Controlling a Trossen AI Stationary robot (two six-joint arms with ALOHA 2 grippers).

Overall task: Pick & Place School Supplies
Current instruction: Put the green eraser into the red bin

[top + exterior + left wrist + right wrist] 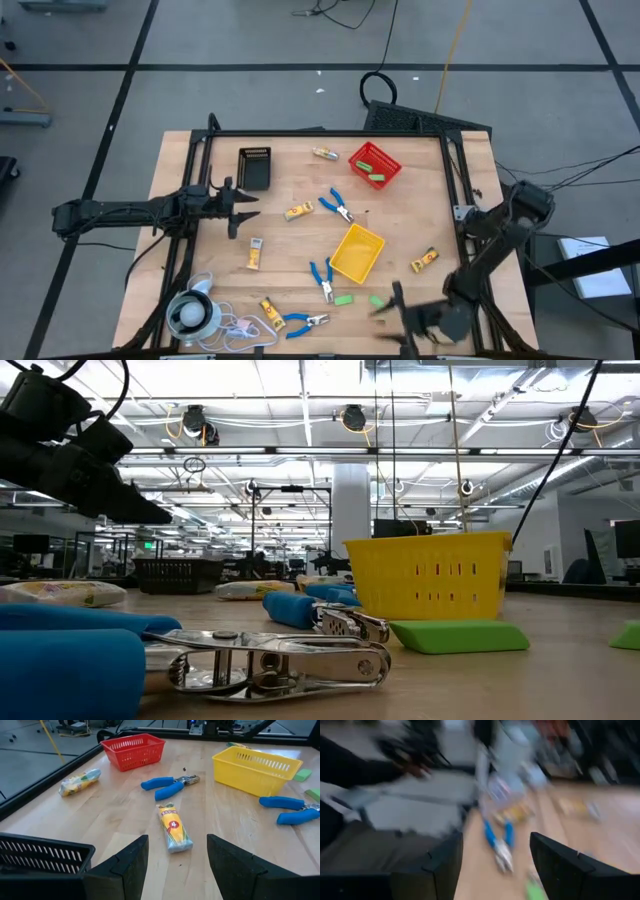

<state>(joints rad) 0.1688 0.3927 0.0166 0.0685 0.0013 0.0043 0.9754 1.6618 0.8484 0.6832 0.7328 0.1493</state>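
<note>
Loose supplies lie on the wooden table. Blue-handled pliers (337, 205) rest near the middle, another pair (322, 280) lies beside the yellow bin, and a third (305, 322) sits at the near edge. Yellow packets (298, 211) (255, 253) and green blocks (343, 299) (378, 300) lie flat. My left gripper (245, 208) (177, 838) is open and hovers left of centre, facing a yellow packet (174, 827). My right gripper (385, 308) (495, 840) is open and blurred, near the table's near edge, beside a green block and facing blue pliers (499, 840).
A black bin (255, 168) stands just beyond my left gripper. A red bin (374, 164) holding two green blocks sits far right, and a yellow bin (357, 252) is at centre. A white round object with a cord (190, 315) lies in the near left corner.
</note>
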